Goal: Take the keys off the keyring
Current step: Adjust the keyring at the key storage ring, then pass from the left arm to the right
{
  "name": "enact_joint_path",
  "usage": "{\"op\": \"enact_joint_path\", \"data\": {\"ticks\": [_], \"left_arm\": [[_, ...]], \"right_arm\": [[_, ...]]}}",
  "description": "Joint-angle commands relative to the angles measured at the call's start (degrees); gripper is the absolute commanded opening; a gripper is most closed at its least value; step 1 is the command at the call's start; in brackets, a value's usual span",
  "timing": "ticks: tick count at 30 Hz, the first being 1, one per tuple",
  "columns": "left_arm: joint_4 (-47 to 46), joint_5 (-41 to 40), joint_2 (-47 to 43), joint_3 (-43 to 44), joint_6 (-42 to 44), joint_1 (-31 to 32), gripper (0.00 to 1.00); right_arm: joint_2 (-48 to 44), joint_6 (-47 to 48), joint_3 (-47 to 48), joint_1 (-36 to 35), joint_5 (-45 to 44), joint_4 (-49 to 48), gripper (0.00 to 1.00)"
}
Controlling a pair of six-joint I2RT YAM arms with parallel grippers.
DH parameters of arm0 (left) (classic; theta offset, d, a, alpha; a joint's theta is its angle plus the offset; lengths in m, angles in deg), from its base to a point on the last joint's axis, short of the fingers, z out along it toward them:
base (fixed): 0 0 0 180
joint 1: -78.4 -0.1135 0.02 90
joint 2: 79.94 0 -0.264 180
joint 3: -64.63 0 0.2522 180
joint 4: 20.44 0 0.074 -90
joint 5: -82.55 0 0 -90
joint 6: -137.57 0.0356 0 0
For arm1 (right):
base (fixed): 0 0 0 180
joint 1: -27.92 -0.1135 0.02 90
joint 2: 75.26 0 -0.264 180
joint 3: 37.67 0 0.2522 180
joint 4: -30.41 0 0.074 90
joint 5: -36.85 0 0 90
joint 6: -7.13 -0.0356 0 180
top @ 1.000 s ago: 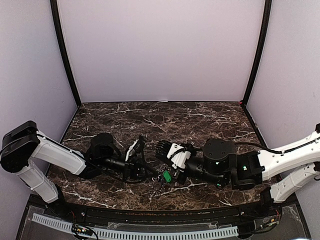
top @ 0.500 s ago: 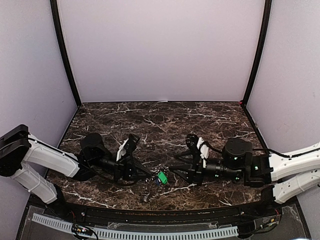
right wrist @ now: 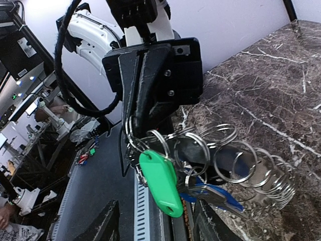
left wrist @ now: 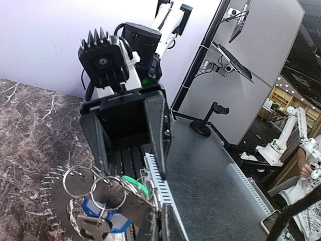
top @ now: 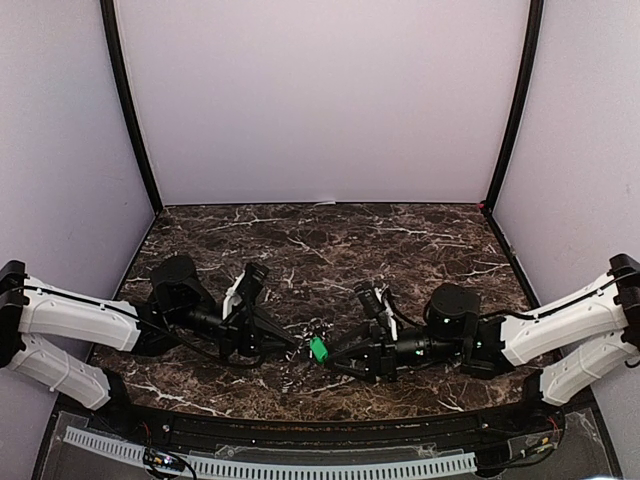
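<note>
The green key (right wrist: 160, 183) and a blue key (right wrist: 218, 197) are still joined to the keyring (left wrist: 56, 198) through thin split rings (right wrist: 198, 145). No key is seen loose, so the task is judged as not advanced yet: every removal is left to do.

The bunch is found near the near edge of the table (top: 400, 240), approx. at its middle, between both claws. It is lifted.

The left claw (right wrist: 134, 118) is closed tight on the split rings, w/ both keys hanging below. The right claw (left wrist: 131, 150) is opened wide. The green key is placed between its fingers (right wrist: 105, 223), and no contact is seen.
</note>
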Motion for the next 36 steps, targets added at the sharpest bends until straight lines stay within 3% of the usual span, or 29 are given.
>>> {"op": "enact_joint_path", "data": {"ticks": [1, 6, 19, 26, 32, 36], "left_arm": [[1.6, -0.6, -2.3, 1.9, 3.1, -0.2, 0.0], [2.1, -1.0, -3.0, 1.9, 3.5, -0.2, 0.0], [0.4, -0.7, -2.9, 1.5, 2.6, -0.2, 0.0], [-0.2, -1.2, -2.7, 1.1, 2.5, -0.2, 0.0], [0.3, -4.7, -3.3, 0.4, 3.3, -0.2, 0.0], [0.9, -6.4, -3.5, 0.2, 3.6, -0.3, 0.0]], "right_arm": [[2.4, -3.7, 1.7, 0.5, 4.8, -6.9, 0.49], [4.0, -3.4, 3.3, 0.5, 5.6, -6.2, 0.39], [7.6, -4.4, 4.7, 0.5, 4.9, -7.2, 0.38], [8.3, -4.9, 5.6, 0.5, 6.2, -9.4, 0.25], [7.3, -4.9, 4.9, 0.5, 6.2, -8.1, 0.02], [4.7, -4.5, 3.7, 0.4, 5.4, -5.7, 0.0]]}}
